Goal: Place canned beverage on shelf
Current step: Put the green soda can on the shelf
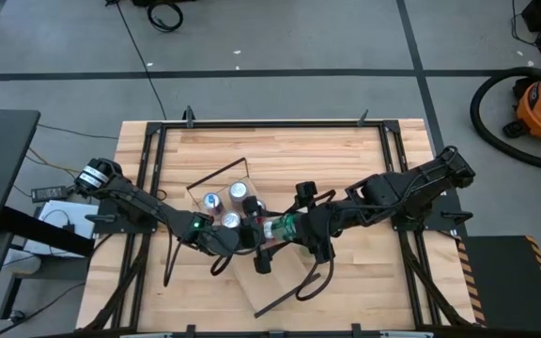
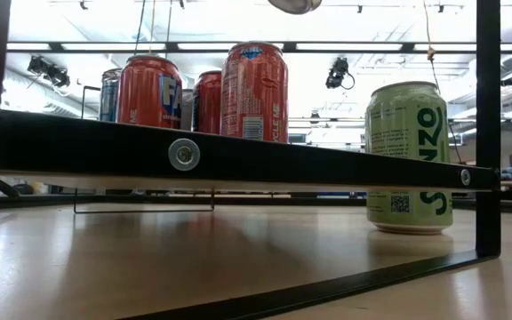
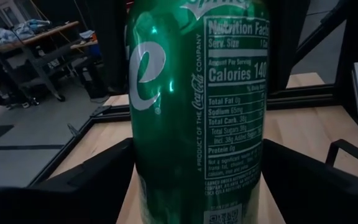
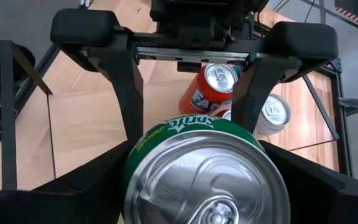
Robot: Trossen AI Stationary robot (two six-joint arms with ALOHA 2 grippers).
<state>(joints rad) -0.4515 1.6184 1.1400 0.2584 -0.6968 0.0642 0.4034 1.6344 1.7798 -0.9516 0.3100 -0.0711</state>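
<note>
A dark green Sprite can (image 1: 280, 227) is between both grippers at the table's middle, over or beside the shelf (image 1: 272, 278), a pale plank with black rod frames. My left gripper (image 1: 248, 237) comes from the left and is closing on the can (image 3: 191, 112). My right gripper (image 1: 295, 229) comes from the right and is shut on the same can (image 4: 204, 174). An orange Fanta can (image 4: 207, 93) and other cans (image 1: 230, 221) stand upright on the plank. Neither gripper shows in the low view. My left gripper has the can's side wall (image 3: 143, 168) between its two fingers (image 3: 92, 180), which lie across the can, coming from the table's left. The can stands upright in the hold. Its base is lifted clear. My right gripper pinches the can's side wall just under the top rim (image 4: 132, 163) between its two fingers (image 4: 86, 180), coming from the table's right, slanting down. The left gripper's fingers (image 4: 132, 99) flank the can's far half. The can's base is hidden.
Red cans (image 2: 254, 89) stand on the shelf (image 2: 238, 162) near its far end. A pale green can (image 2: 409, 160) stands on the tabletop beyond the shelf in the low view. Black frame rails (image 1: 148, 169) line the table's edges. Bare tabletop (image 1: 364, 291) lies at the near right.
</note>
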